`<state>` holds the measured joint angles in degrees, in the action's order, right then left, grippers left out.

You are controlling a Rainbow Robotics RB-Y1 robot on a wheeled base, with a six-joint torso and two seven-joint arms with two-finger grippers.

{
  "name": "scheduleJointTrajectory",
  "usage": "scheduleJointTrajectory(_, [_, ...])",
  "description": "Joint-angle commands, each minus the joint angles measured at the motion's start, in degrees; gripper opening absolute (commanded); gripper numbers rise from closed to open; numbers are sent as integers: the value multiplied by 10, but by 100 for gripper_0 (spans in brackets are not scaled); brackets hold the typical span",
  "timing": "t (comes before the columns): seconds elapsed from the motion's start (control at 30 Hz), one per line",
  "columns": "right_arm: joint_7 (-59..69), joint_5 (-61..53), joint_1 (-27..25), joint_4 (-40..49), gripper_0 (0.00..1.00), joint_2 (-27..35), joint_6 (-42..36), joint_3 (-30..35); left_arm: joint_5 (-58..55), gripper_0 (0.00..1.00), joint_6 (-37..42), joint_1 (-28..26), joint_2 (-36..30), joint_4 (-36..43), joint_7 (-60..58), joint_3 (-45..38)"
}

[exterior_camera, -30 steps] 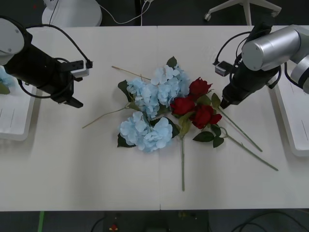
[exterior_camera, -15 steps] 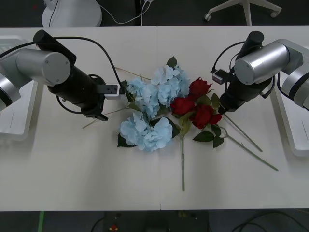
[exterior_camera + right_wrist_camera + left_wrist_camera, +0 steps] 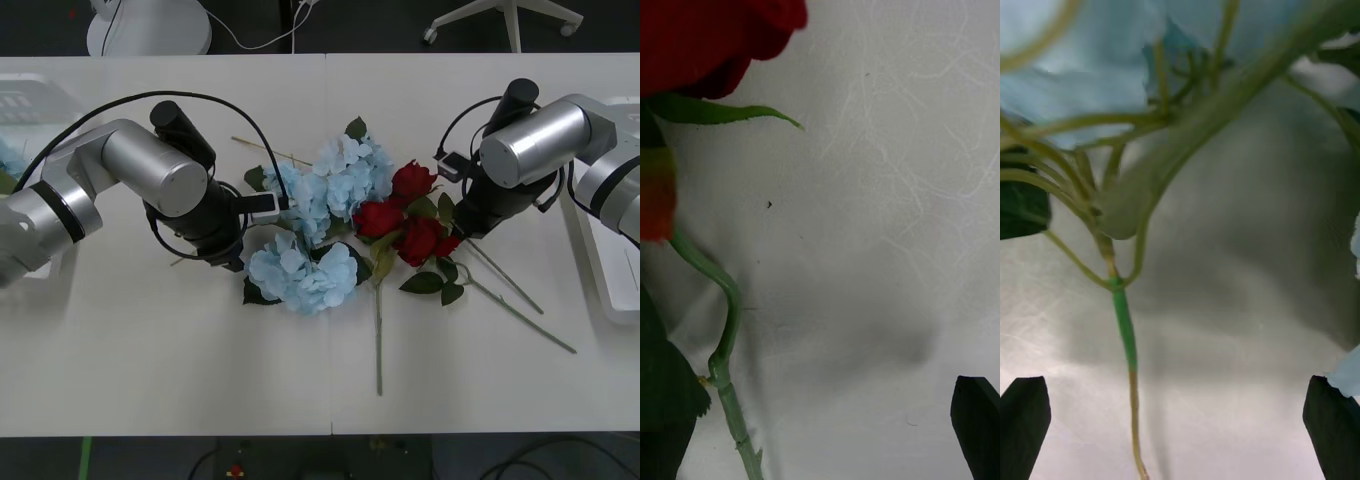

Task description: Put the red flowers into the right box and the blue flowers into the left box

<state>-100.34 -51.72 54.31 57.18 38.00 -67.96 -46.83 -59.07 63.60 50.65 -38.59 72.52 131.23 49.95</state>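
Left gripper point(image 3: 1180, 427) (fingers apart) straddles the blue flowers' point(image 3: 305, 275) stem.

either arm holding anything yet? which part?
Nothing held. Left gripper is open astride a blue flowers stem; right gripper is open beside a red flowers stem.

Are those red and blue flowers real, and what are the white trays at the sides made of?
Probably artificial. The red flowers look like matte fabric, with a smooth, plastic-looking stem in the right wrist view. The blue flowers have thin cloth-like petals and moulded-looking stems. The right box looks like smooth white plastic.
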Motion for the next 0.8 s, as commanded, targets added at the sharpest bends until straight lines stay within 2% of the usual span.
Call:
scheduleJointTrajectory(0.03, [19,13,-2,-14,99,-22,13,2,41,98,20,37,29,13,-65,3])
scheduleJointTrajectory(0.2, [22,12,-2,-24,98,-28,21,2,103,97,46,38,55,12,-106,3])
scheduleJointTrajectory(0.23, [23,12,-2,-24,95,-28,21,2,110,96,52,38,57,11,-114,3])
scheduleJointTrajectory(0.3, [25,11,-2,-24,58,-28,20,2,114,92,59,38,61,10,-133,3])
scheduleJointTrajectory(0.33, [28,11,-2,-25,34,-28,20,2,113,89,59,38,60,10,-135,3])
scheduleJointTrajectory(0.37, [30,9,-2,-27,18,-28,20,2,113,86,59,38,60,8,-135,3])
scheduleJointTrajectory(0.43, [33,7,-2,-30,0,-28,21,2,112,79,61,38,60,3,-135,3])
scheduleJointTrajectory(0.47, [35,7,-2,-30,0,-27,21,2,110,69,62,39,62,-4,-133,3])
scheduleJointTrajectory(0.53, [37,6,-2,-30,0,-26,22,2,108,58,61,40,63,-17,-131,3])
scheduleJointTrajectory(0.63, [42,4,-1,-30,0,-25,22,2,108,56,58,45,67,-35,-127,3])
scheduleJointTrajectory(0.8, [48,2,-1,-30,0,-21,22,2,108,41,50,45,69,-52,-119,3])
